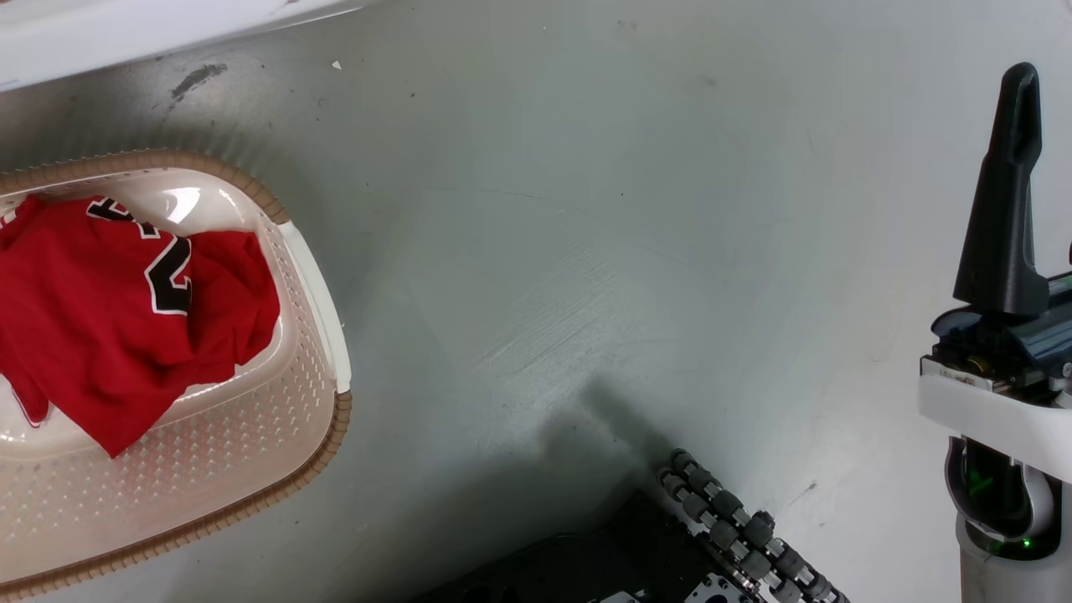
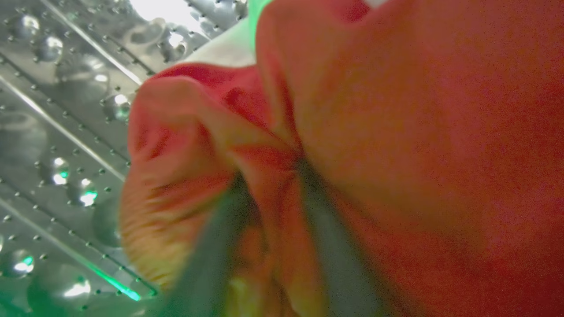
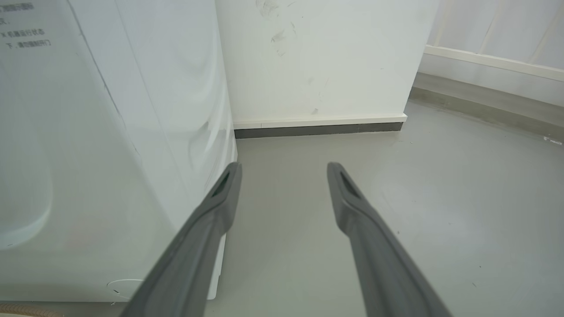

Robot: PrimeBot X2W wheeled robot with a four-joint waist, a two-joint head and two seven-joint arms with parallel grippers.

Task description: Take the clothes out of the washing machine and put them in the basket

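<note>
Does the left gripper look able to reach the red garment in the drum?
Likely yes: the left gripper is inside the steel drum, a fold of the red garment bunched between its fingers.

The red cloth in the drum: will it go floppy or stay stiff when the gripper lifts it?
Probably floppy: the red cloth bunches into soft folds where the left gripper pinches it. It would likely dangle and drape, like the jersey slumped in the basket. It looks thin, so probably light.

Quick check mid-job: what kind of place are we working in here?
Probably a plain laundry corner: a white washing machine beside a white wall, its perforated steel drum holding a red garment, and a laundry basket on the grey floor.
</note>
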